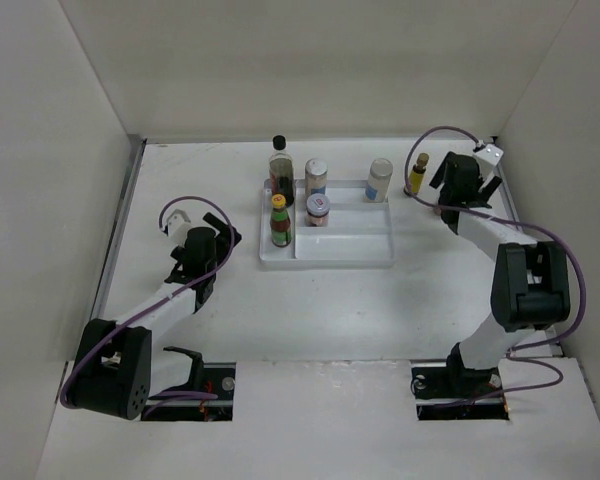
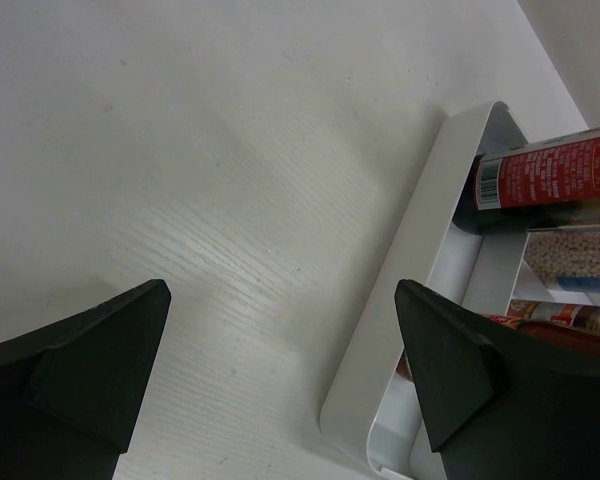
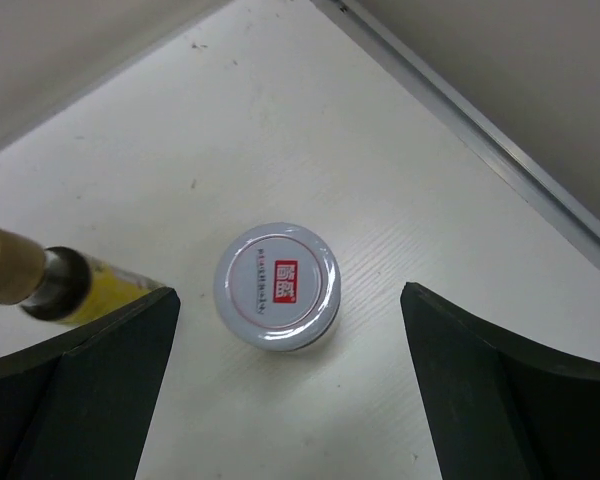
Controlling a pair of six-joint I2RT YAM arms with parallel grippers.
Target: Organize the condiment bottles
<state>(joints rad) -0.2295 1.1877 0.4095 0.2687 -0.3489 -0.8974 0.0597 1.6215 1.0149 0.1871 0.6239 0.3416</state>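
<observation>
Pickup of the white-lidded jar [image 3: 277, 285] seemed the step: the right hand [image 3: 285, 292] hung wide over it on the surface [image 3: 330, 120] beside the yellow bottle [image 3: 105, 285], left hand [image 2: 282, 300] equally wide, and a straight descent before closing was needed.

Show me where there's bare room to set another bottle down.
Free: the tray's wide front compartment, the table in front of the tray, and the table left of the tray. Crowded: the tray's back-left, around the dark bottle, red-green bottle, spice jar and small jar, and the back right corner with the yellow bottle and white-lidded jar.
</observation>
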